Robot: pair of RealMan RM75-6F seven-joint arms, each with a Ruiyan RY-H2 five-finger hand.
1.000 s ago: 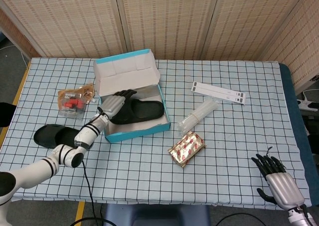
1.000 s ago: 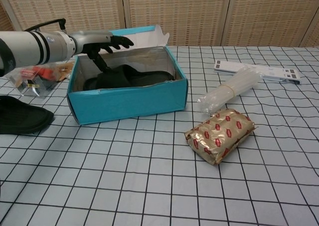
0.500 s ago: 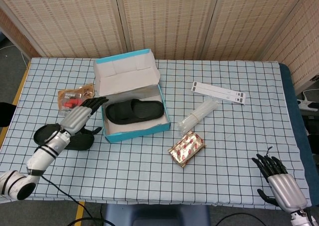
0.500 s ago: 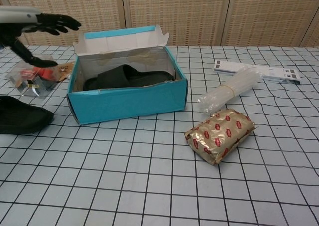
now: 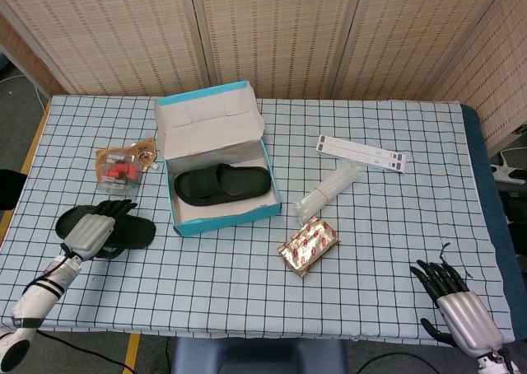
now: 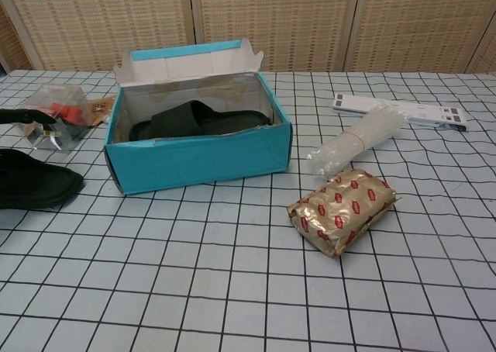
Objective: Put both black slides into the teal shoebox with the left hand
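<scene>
My left hand (image 5: 89, 231) is hovering, fingers spread, over the second black slide (image 5: 132, 232); the other is lying inside the teal shoebox (image 5: 230, 216); my right hand (image 5: 458, 308) is resting with fingers apart.

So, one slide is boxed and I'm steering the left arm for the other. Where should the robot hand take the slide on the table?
Probably by the strap band. The second black slide lies flat, sole down, left of the teal shoebox, and its raised strap is the only part fingers can close around. Come from above, where the left robot hand is already over its middle.
</scene>
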